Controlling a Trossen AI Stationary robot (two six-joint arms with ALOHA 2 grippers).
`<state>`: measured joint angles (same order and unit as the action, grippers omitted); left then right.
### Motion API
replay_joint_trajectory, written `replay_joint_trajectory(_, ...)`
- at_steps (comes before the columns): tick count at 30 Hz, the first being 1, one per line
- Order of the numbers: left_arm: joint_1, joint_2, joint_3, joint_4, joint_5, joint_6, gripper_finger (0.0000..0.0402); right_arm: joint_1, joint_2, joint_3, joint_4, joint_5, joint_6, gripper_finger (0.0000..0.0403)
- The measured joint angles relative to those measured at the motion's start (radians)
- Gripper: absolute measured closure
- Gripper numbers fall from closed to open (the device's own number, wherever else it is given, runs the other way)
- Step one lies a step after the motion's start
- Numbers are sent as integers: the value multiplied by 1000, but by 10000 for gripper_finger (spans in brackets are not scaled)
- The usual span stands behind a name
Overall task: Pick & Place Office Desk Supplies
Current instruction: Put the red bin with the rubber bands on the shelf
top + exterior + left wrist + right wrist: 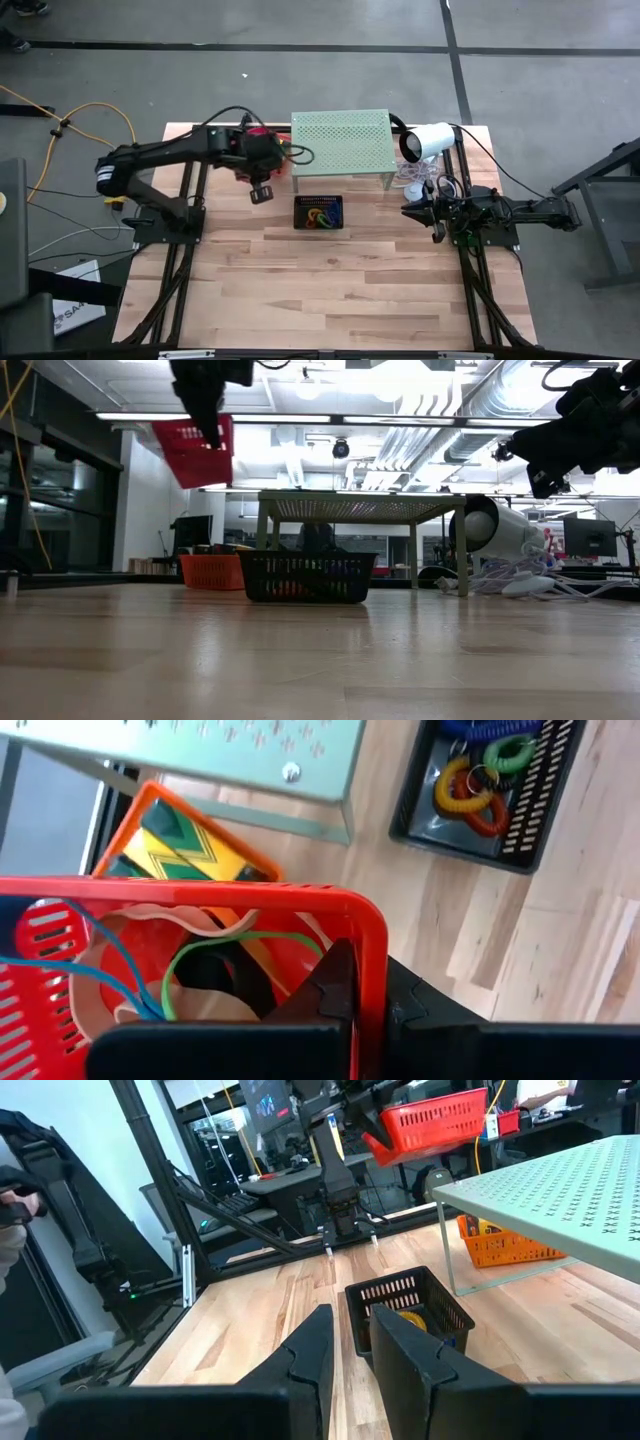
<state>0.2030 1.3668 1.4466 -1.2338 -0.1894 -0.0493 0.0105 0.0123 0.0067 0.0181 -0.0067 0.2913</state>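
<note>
Red plastic dominates the upper left of the low view, where the left hand (pixel 345 995) holds a red basket (pixel 195 450) aloft, its two dark fingers pinched shut on the basket's rim. Inside that basket lie tan rubber bands (pixel 190 925) with thin green and blue bands looped among them, so this batch of supplies is gathered but, by the look of it, not yet set down anywhere. Below it on the wooden counter (pixel 330 280), at the upper left of the left wrist view, an orange basket (pixel 150 800) sits beside the pale-green perforated shelf (pixel 340 142) and holds the yellow-and-green wedge-shaped pieces (pixel 185 850). A black mesh basket (pixel 318 213) stands at the centre of the high view, just in front of the shelf, carrying coiled loops (pixel 478 780) in orange, red, green and blue. All the supplies that show sit in one of the three baskets; none lies loose on the counter, which suggests the sorting is well along, with the lifted basket's placing the step left. The right hand (pixel 350 1345) waits at the right of the high view, above the counter near the white cylindrical lamp (pixel 428 140), its fingers a little apart and holding nothing.
</note>
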Motion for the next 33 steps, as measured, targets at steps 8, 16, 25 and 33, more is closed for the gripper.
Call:
replay_joint_trajectory(8,6,128,137,-16,1,91,401,0,0,0,0,0,0,345)
replay_joint_trajectory(16,37,216,206,1,2,212,401,0,0,0,0,0,0,345)
replay_joint_trajectory(25,117,303,282,17,74,246,401,0,0,0,0,0,0,345)
replay_joint_trajectory(33,151,399,404,-13,115,321,401,0,0,0,0,0,0,345)
